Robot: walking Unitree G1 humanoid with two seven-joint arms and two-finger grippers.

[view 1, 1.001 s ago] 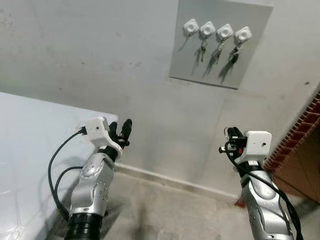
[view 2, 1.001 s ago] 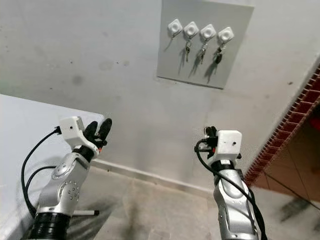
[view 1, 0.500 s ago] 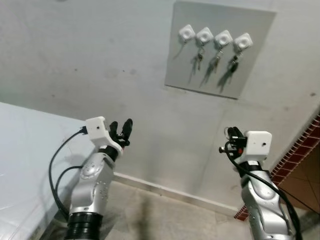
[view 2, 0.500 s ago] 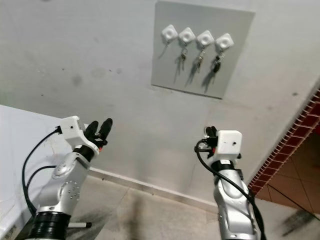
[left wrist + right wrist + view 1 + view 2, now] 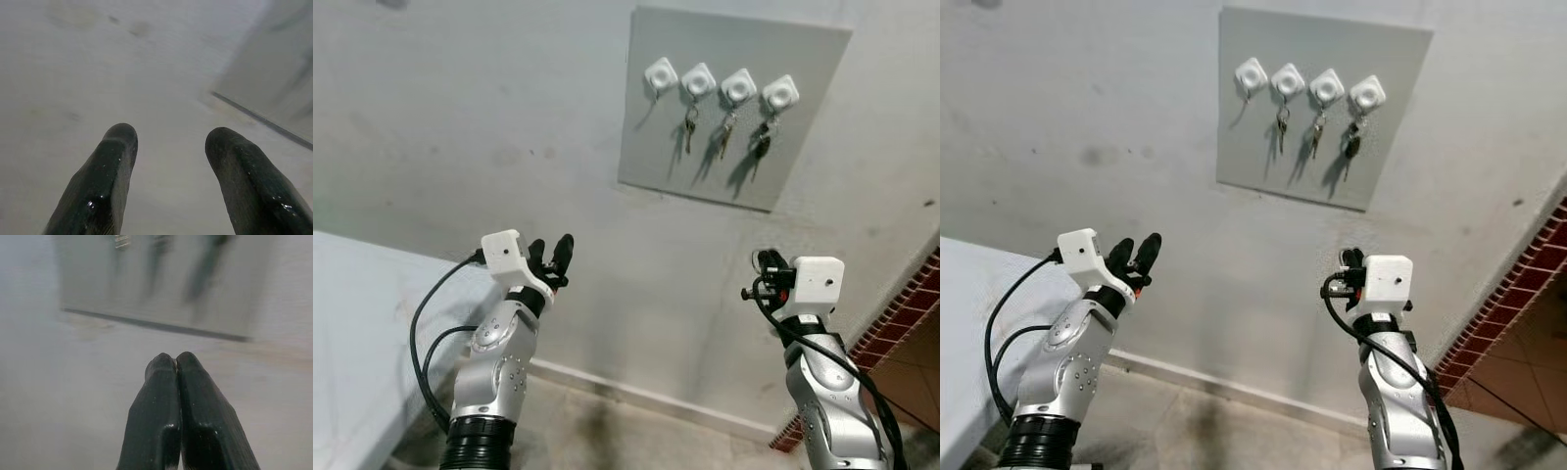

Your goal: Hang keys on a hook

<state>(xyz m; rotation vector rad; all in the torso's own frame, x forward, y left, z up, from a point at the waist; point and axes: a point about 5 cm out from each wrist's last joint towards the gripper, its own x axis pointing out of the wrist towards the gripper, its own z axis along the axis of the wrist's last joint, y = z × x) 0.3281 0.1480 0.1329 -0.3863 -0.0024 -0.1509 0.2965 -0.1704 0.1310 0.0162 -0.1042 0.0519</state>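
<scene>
I see my left gripper (image 5: pixel 555 257) raised at 9 o'clock with fingers spread wide, right gripper (image 5: pixel 176 363) at 4 o'clock pinched together on a key ring, keys (image 5: pixel 725 135) hanging from three of four white hooks (image 5: pixel 661 73) on grey board (image 5: pixel 656 147) at 12 o'clock

I see soft, even indoor light; the keys (image 5: pixel 724 133) cast slanting shadows down-left on their board (image 5: pixel 651 137). Both wrist views are blurred beyond the fingers.
</scene>
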